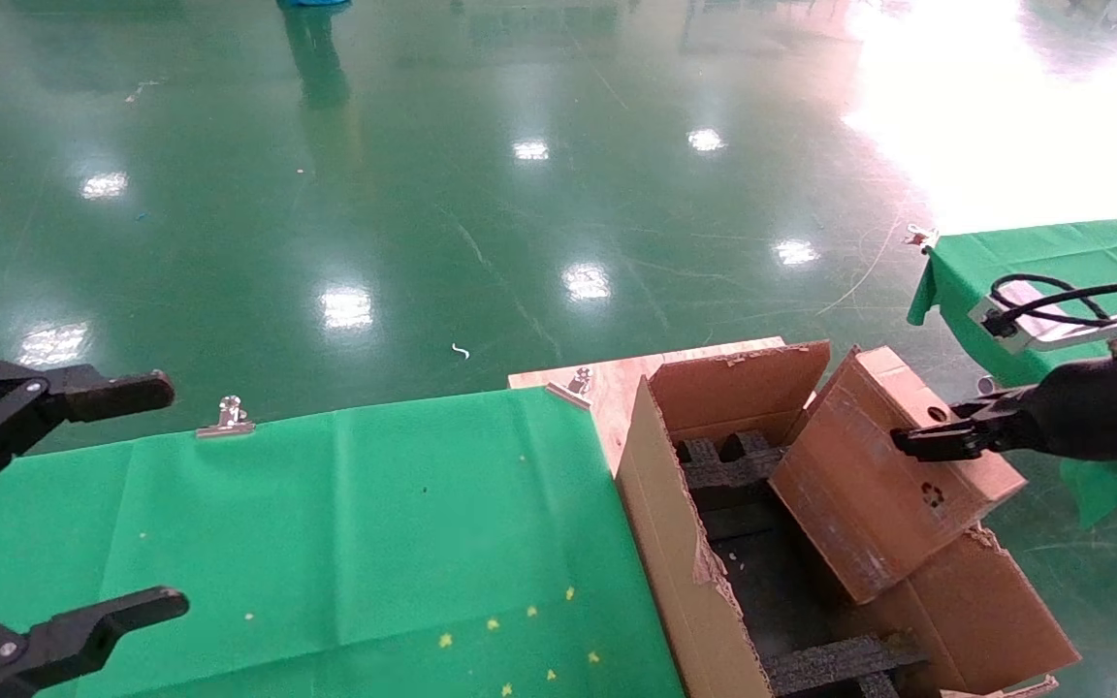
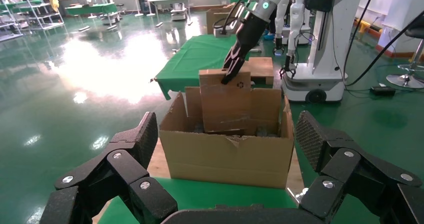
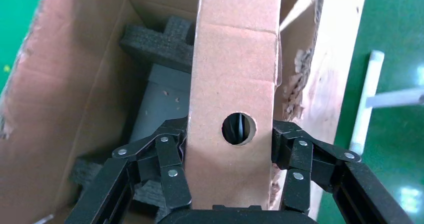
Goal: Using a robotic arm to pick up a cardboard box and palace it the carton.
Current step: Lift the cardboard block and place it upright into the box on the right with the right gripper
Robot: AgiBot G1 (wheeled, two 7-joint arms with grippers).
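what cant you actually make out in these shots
- Whether the box touches the carton floor: its lower end is hidden behind the carton wall in the left wrist view.
- Right gripper fingertips: behind the box in the right wrist view.
- Left gripper: cut off by the head view's edge.

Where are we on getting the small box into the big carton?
Done: the pick. The right gripper is shut on the small flat brown cardboard box, fingers either side of its holed narrow edge. In hand: the box hangs tilted, its lower end already down inside the large torn-flapped brown carton above the black foam inserts. Left: lower it fully and release. The left gripper waits open over the green-covered table.
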